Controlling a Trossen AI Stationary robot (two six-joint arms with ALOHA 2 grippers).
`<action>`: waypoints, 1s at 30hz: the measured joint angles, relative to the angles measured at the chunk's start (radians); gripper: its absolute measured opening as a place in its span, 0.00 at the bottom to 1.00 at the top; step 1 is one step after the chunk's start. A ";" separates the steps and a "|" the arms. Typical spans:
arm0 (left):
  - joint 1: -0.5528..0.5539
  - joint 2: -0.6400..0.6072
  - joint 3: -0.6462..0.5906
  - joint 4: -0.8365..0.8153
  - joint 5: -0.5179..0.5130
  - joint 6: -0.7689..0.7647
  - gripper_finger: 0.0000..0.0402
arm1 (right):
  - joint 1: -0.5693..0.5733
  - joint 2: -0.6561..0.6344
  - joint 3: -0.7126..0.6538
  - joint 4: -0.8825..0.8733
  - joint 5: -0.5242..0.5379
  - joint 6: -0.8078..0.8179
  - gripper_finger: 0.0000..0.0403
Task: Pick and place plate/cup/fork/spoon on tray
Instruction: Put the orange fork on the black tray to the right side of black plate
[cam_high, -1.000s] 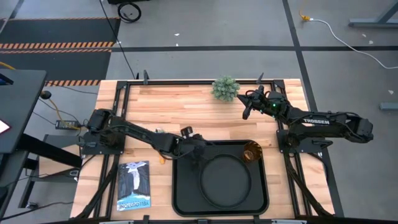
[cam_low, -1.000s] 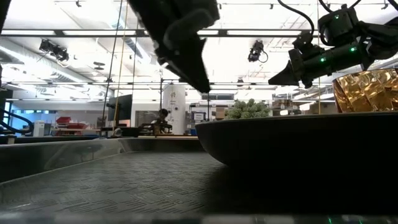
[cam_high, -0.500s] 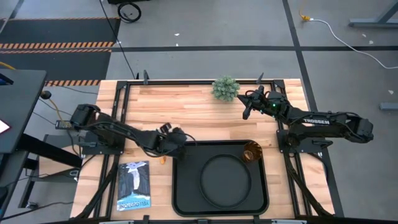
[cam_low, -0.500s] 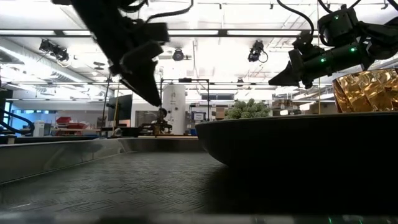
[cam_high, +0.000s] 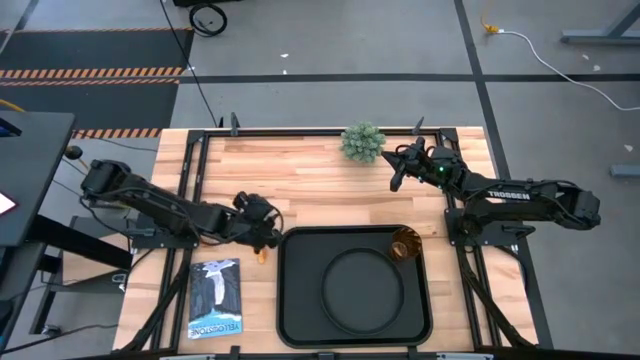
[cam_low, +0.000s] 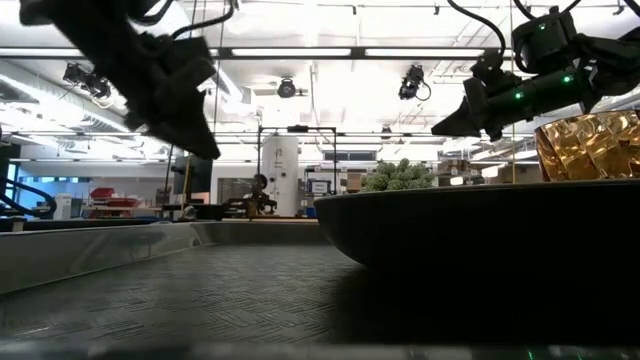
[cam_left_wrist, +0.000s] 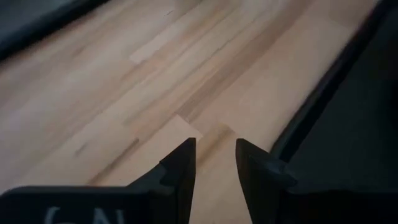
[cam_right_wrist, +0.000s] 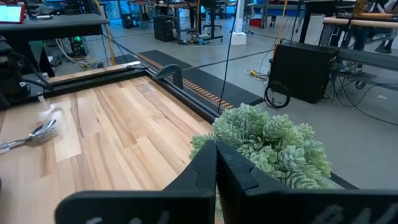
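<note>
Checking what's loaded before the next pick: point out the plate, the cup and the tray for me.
plate (cam_high: 363, 322): high view, on its near rim.
cup (cam_high: 405, 244): high view, centre of the amber tumbler.
tray (cam_high: 292, 300): high view, bare floor left of the plate.
</note>
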 joint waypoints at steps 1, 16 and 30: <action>0.000 -0.015 -0.018 -0.005 0.001 -0.041 0.31 | 0.001 0.000 0.000 0.004 0.000 0.000 0.02; -0.068 -0.026 -0.052 -0.053 -0.062 -0.422 0.21 | 0.051 0.000 0.001 0.021 -0.005 0.007 0.02; -0.103 0.120 0.150 -0.541 -0.054 -0.807 0.12 | 0.067 0.000 0.001 0.034 -0.026 -0.027 0.02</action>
